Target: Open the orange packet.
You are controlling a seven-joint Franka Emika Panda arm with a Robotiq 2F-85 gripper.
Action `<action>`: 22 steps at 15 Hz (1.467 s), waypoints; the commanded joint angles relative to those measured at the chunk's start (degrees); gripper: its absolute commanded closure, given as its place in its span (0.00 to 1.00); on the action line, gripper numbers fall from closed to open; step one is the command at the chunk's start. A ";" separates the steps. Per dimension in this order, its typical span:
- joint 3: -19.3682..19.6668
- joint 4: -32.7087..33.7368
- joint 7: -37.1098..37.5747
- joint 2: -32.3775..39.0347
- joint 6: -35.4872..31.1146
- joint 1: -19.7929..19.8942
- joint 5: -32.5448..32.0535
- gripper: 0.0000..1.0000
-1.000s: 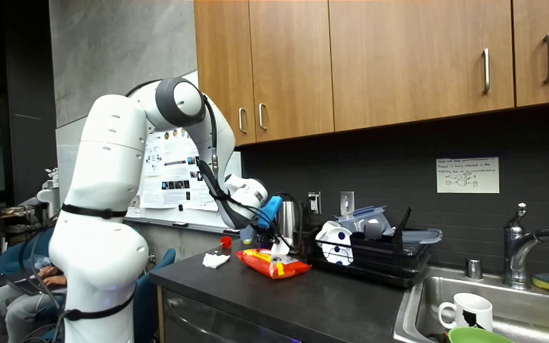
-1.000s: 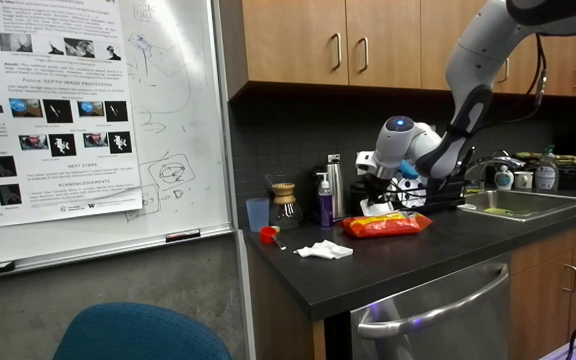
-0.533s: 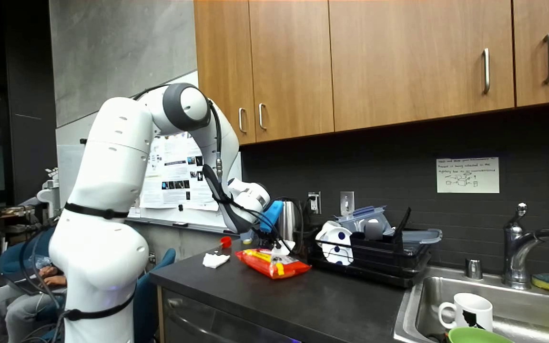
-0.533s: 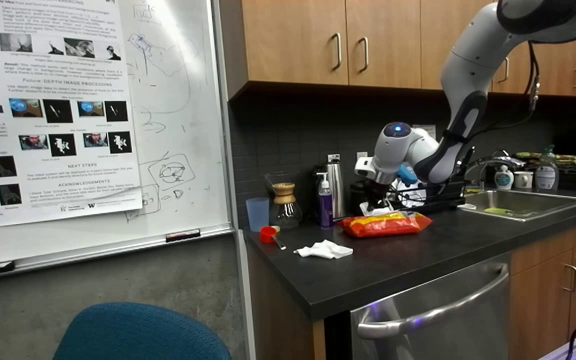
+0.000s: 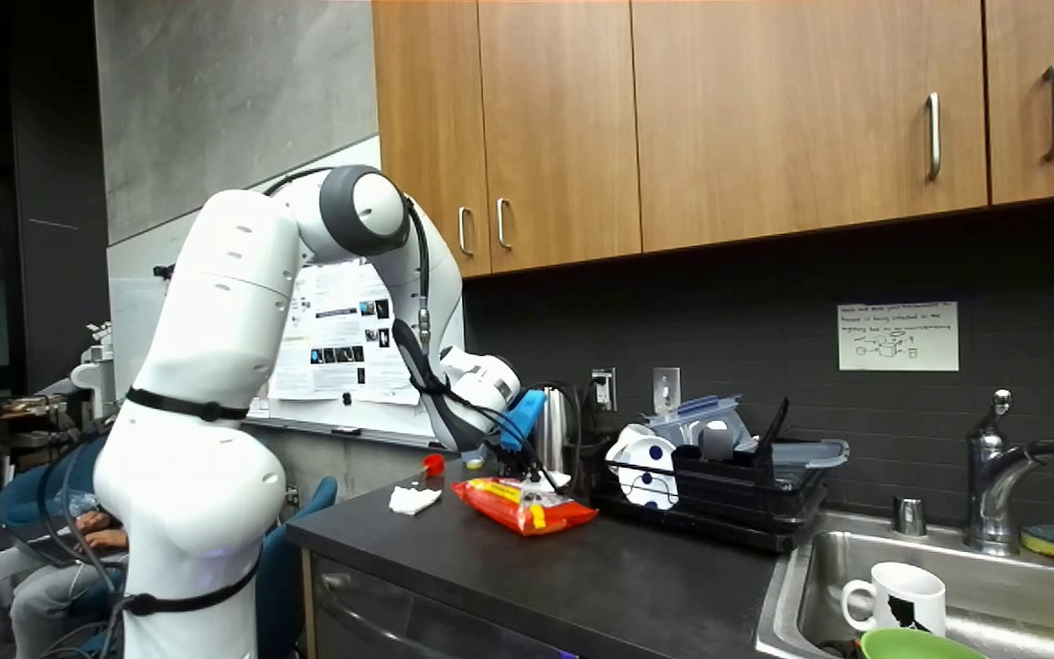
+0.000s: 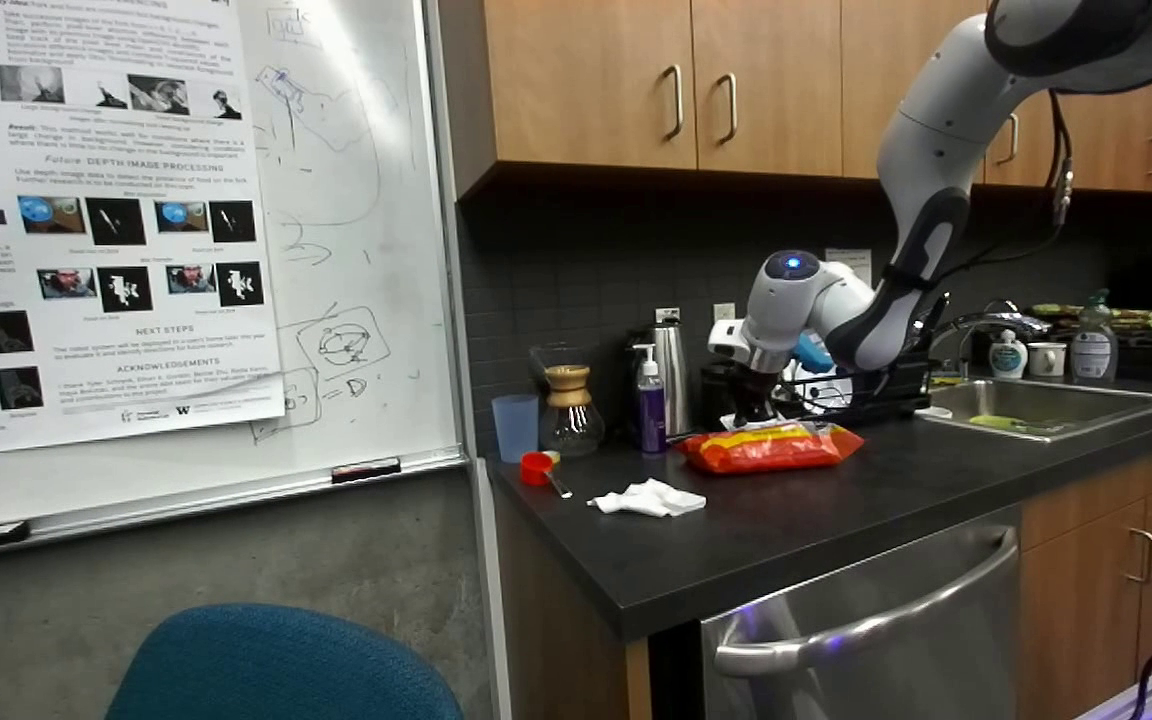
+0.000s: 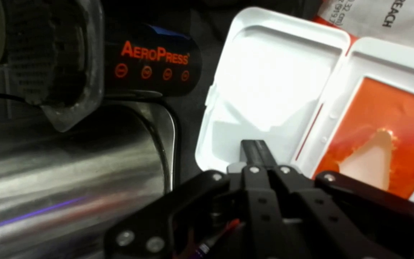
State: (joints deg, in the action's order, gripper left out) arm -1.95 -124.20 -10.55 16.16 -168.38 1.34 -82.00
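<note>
wrist view, upper left: black cylinder (image 7: 149,64) reads "AEROPRESS" | wrist view, upper right: orange packet (image 7: 404,27) reads "REACH" | in an exterior view, left: poster (image 6: 108,235) reads "DEPTH IMAGE PROCESSING", "NEXT STEPS", "ACKNOWLEDGEMENTS"

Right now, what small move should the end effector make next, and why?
Probably lift the end effector straight up: the lid is already folded back, the opening in the packet is uncovered, and the shut jaws look empty.

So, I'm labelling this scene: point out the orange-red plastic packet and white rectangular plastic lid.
Orange-red plastic packet (image 6: 774,453), in an exterior view: red side.
White rectangular plastic lid (image 7: 273,84), wrist view: inner face.
</note>
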 commanded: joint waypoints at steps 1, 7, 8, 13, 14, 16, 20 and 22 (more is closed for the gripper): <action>0.31 0.74 0.87 0.14 -0.03 -0.19 -1.75 1.00; 0.36 -1.30 1.49 -3.36 0.72 -0.32 -1.97 1.00; 0.28 -2.10 1.48 -4.48 1.16 -0.34 -1.49 1.00; 0.04 -8.27 -1.32 -10.68 1.99 -0.29 4.03 1.00; -0.06 -10.10 -2.18 -11.99 2.43 -0.32 6.00 1.00; -0.83 -14.21 -5.35 -15.34 2.20 0.26 11.32 1.00; -1.52 -22.40 -15.33 -22.97 2.63 -0.48 25.61 0.63; -1.37 -25.68 -22.77 -26.55 4.66 -2.18 35.75 0.50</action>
State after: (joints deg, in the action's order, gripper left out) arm -3.11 -143.71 -24.47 -2.94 -166.73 0.87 -57.15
